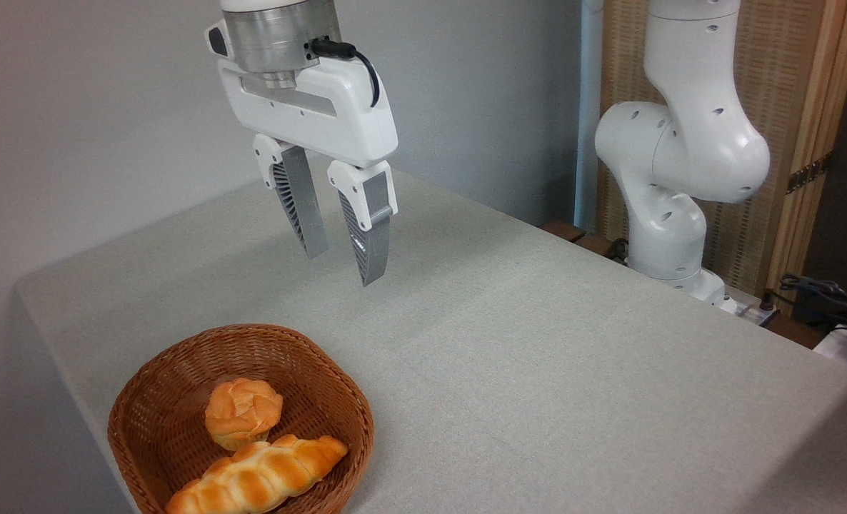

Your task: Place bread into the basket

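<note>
Above the basket (181, 371) and set back from it, the gripper (343, 265) hung in mid-air with its two ribbed fingers (367, 239) pointing down and spread apart. Nothing was held between them. The fingers were well clear of the counter (538, 357) and of the basket rim.

The basket, a shallow round wicker one in reddish-brown, stood on the counter near the front left corner. The bread (259, 475), a long braided golden loaf, lay inside the basket along its near wall; one pointed end reached toward the right side of the rim and the other ran down to the picture's lower edge. A small round bun (243, 412) sat deeper in the basket, just behind the bread and touching it.

To the right of the basket, the counter's pale grey cloth was bare. Far right of the basket, beyond the counter's back edge, stood the arm's white base and lower joints (680, 157), with dark cables (823, 293) beside them.
</note>
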Robot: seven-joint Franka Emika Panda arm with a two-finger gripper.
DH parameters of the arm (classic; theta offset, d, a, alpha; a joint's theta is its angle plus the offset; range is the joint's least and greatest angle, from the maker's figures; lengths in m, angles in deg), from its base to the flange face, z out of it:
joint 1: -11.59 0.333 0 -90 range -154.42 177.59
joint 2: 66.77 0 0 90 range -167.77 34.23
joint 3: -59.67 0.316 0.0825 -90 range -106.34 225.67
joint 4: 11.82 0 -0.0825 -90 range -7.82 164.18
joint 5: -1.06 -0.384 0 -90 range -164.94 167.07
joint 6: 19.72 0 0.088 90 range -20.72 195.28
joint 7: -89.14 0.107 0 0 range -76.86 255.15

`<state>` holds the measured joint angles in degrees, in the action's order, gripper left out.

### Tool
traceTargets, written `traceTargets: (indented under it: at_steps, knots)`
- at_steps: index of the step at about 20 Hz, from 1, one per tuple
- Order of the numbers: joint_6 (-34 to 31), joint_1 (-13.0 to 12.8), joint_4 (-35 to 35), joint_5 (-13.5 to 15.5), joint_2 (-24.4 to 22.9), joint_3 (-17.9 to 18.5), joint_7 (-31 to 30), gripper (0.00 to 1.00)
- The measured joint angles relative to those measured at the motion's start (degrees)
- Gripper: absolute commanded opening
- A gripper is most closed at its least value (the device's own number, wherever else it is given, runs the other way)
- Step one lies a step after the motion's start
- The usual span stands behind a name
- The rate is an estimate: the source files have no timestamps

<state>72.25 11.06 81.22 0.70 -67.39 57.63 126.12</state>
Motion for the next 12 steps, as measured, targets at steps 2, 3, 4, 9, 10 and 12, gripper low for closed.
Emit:
traceTargets:
  at_steps: [2,3,4,9,10,12]
  knots:
    - [0.0,-0.2,0.0,0.0,0.0,0.2,0.0,1.0]
    - [0.1,-0.3,0.0,0.0,0.0,0.2,0.0,1.0]
    - [0.3,-0.3,0.0,0.0,0.0,0.3,0.0,1.0]
    - [0.8,-0.5,0.0,0.0,0.0,0.3,2.3,1.0]
    - [0.8,-0.5,0.0,0.0,0.0,0.3,2.7,1.0]
    - [0.8,-0.5,0.0,0.0,0.0,0.3,3.1,1.0]
